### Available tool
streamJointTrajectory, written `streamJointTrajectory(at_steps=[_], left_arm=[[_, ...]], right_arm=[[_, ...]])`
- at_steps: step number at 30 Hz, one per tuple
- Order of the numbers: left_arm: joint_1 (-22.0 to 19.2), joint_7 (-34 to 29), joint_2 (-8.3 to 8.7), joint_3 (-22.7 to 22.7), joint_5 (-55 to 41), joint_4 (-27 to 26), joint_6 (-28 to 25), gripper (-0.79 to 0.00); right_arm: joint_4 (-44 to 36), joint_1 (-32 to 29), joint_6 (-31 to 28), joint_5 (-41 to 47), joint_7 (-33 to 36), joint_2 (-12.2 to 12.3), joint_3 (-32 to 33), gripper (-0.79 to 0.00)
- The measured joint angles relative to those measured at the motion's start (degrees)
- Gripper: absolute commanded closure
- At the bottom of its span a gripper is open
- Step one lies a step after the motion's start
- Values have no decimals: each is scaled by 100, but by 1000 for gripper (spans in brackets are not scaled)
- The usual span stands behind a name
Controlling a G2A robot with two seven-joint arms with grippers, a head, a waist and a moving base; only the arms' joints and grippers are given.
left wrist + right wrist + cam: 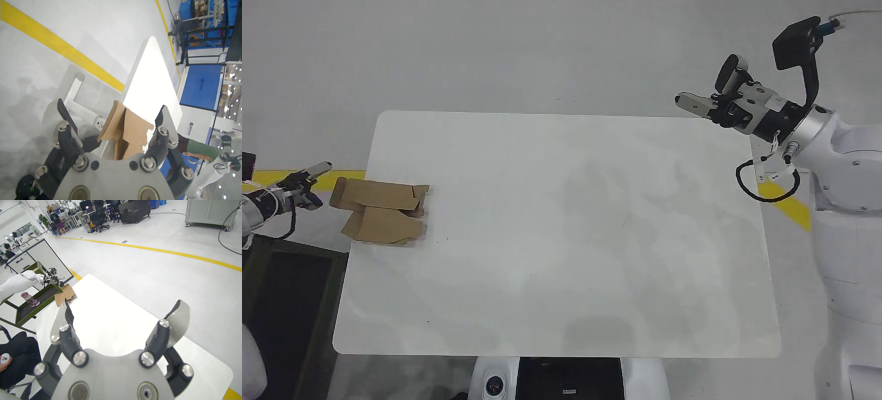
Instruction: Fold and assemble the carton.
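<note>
Carton (382,210) at frame left, seemingly half-folded, looks light and crushable, best pinched along a fold; left tool (110,104) and right tool (122,303) gape empty.

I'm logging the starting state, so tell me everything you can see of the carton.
The carton is plain brown cardboard, not yet assembled: mostly flat, with some flaps partly lifted. It lies at the table's left edge, one end hanging over it. The left gripper is open just off that end, the carton in line with the gap between its fingers; contact cannot be told.
</note>
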Motion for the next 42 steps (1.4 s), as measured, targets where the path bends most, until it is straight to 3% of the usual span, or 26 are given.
streamJointTrajectory(at_steps=[10, 11, 12, 13, 14, 15, 16, 17, 30, 42], left_arm=[[-128, -192, -110, 312, 17, 182, 112, -785], [-136, -180, -116, 325, 3, 205, 122, -751], [-146, -175, -126, 336, -34, 244, 149, -665], [-153, -175, -133, 345, -59, 271, 168, -376], [-157, -172, -139, 356, -77, 293, 183, -277], [-161, -175, -145, 365, -101, 314, 196, -89], [-166, -181, -152, 376, -129, 338, 208, -89], [-168, -177, -156, 388, -134, 348, 211, 0], [-336, -503, -85, 203, -821, 406, 108, 0], [-620, -1389, -35, -37, -1969, -364, -332, 0]], right_arm=[[0, 0, 0, 0, 0, 0, 0, -785], [0, 0, 0, 0, 0, 0, 0, -785], [0, 0, 0, 0, 0, 0, 0, -785], [0, 0, 0, 0, 0, 0, 0, -785], [0, 0, 0, 0, 0, 0, 0, -785], [0, 0, 0, 0, 0, 0, 0, -785], [0, 0, 0, 0, 0, 0, 0, -785], [0, 0, 0, 0, 0, 0, 0, -785], [0, 0, 0, 0, 0, 0, 0, -785], [0, 0, 0, 0, 0, 0, 0, -785]])
